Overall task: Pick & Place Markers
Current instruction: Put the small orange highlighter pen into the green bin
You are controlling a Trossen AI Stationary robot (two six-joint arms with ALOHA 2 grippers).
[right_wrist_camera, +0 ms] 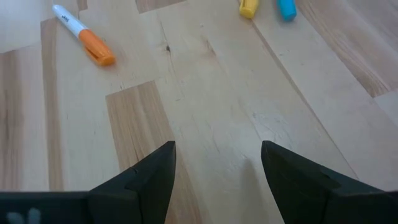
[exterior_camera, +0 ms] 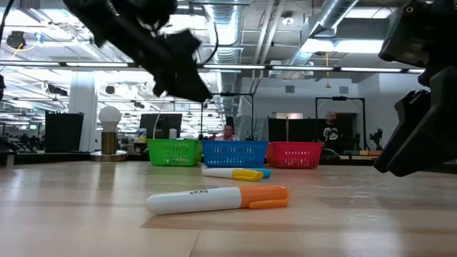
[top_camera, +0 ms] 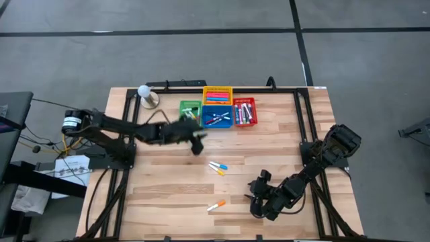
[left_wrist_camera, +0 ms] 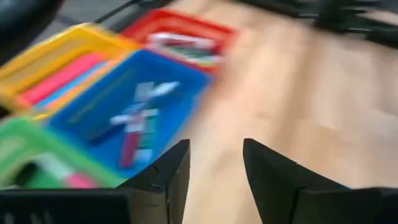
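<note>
High view: the left gripper (top_camera: 199,142) is seen just in front of the blue basket (top_camera: 218,118), its fingers parted with nothing between them. The green basket (top_camera: 189,109), yellow basket (top_camera: 217,95) and red basket (top_camera: 244,112) are grouped with the blue one near the table's (top_camera: 168,195) far edge, all holding markers. A yellow-capped marker (top_camera: 216,170) and a blue-capped marker (top_camera: 219,165) lie side by side mid-table on bare wood. An orange-capped marker (top_camera: 216,206) lies nearer the front edge. The right gripper (top_camera: 254,196) is held near it, open and empty. Open wood is left around all three loose markers.
</note>
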